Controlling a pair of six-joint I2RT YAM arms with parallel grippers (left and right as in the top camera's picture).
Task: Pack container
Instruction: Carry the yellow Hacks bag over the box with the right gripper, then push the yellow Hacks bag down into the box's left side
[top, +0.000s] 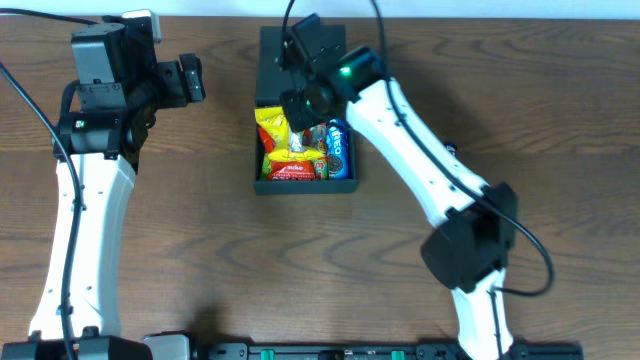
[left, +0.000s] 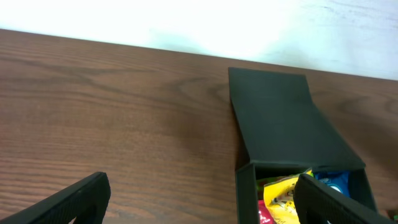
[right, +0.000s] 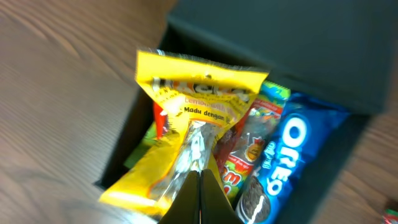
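The black container (top: 257, 150) stands open at the table's back middle, its flap lid (top: 275, 55) lying flat behind it. It holds a blue Oreo packet (top: 340, 148), red packets (top: 295, 172) and a yellow snack packet (top: 273, 132). My right gripper (top: 304, 122) hovers over the box. In the right wrist view its fingers (right: 200, 174) are shut and empty above the yellow packet (right: 199, 93), which lies tilted over the other packets beside the Oreo packet (right: 292, 146). My left gripper (top: 190, 80) is open and empty, left of the container (left: 245, 186).
The bare wooden table (top: 180, 220) surrounds the box. The right arm's white links (top: 420, 170) slant across the right half of the table. The lid (left: 280, 118) reaches toward the table's back edge, near the white wall.
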